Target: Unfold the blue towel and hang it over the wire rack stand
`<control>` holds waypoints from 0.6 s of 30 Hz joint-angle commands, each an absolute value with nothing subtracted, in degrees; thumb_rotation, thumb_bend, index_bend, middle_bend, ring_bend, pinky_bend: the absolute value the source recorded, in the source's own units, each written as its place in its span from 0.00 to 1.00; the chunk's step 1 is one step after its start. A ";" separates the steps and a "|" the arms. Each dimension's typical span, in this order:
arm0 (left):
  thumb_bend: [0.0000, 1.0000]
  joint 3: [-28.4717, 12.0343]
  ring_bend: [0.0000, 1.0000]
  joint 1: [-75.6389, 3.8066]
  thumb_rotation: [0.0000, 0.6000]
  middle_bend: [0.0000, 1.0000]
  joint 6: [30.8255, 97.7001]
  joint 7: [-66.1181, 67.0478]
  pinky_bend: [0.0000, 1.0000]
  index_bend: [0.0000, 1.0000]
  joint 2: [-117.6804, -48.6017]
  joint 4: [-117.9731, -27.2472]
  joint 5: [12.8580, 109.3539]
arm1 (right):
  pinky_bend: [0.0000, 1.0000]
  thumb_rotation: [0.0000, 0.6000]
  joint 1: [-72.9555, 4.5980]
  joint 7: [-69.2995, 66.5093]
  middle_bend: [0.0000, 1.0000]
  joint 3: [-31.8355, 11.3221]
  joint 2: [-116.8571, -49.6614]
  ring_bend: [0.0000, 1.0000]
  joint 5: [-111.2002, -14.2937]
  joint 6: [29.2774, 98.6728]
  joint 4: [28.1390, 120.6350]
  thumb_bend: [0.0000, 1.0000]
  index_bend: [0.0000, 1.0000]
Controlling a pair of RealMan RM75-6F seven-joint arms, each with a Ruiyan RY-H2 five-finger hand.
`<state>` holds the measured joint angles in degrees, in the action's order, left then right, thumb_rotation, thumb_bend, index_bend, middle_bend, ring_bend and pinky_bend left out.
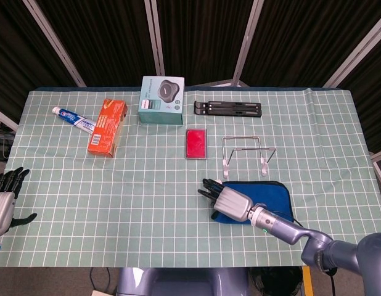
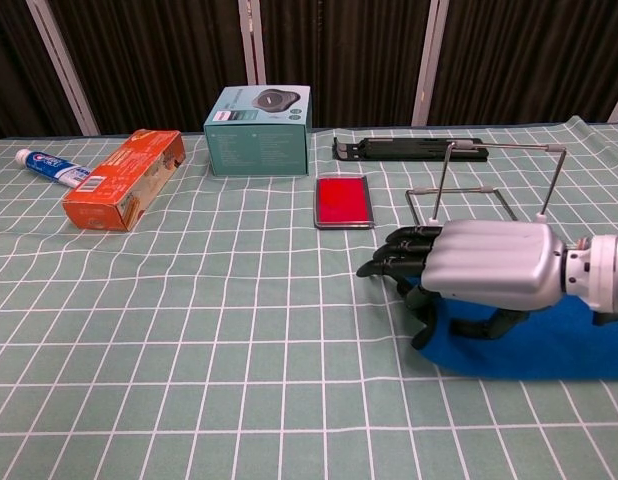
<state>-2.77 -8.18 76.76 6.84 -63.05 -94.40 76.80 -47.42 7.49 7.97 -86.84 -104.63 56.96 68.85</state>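
Towel (image 1: 272, 196): folded, soft, limp; grasp its left edge, lower right of frame.
Right hand (image 1: 228, 201): over that edge, grip unclear.
Left hand (image 1: 2, 198): empty, spread.

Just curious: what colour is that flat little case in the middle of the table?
The flat case is bright red with a grey rim, clearest in the chest view.

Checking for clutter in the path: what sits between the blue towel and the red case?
The wire rack stand sits just behind the blue towel and right of the red case; otherwise bare tablecloth, clearest in head view.
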 commanded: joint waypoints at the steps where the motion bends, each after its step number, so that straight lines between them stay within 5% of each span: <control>1: 0.00 -2.75 0.00 -8.17 1.00 0.00 76.78 6.76 0.00 0.00 -63.02 -94.45 76.84 | 0.04 1.00 -46.86 6.66 0.02 7.92 -86.06 0.00 -104.94 58.59 69.30 0.44 0.66; 9: 0.00 -2.48 0.00 -7.93 1.00 0.00 77.41 5.94 0.00 0.00 -62.56 -95.05 77.96 | 0.05 1.00 -44.15 3.35 0.03 6.32 -80.58 0.00 -104.29 66.62 74.39 0.44 0.65; 18: 0.00 -2.21 0.00 -7.36 1.00 0.00 79.01 4.38 0.00 0.00 -61.45 -96.43 79.95 | 0.09 1.00 -41.11 3.89 0.04 -0.80 -72.19 0.00 -96.60 72.05 84.92 0.43 0.67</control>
<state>-2.23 -7.41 78.92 4.46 -61.53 -96.35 79.86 -42.11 3.32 1.27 -74.13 -98.73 70.68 82.67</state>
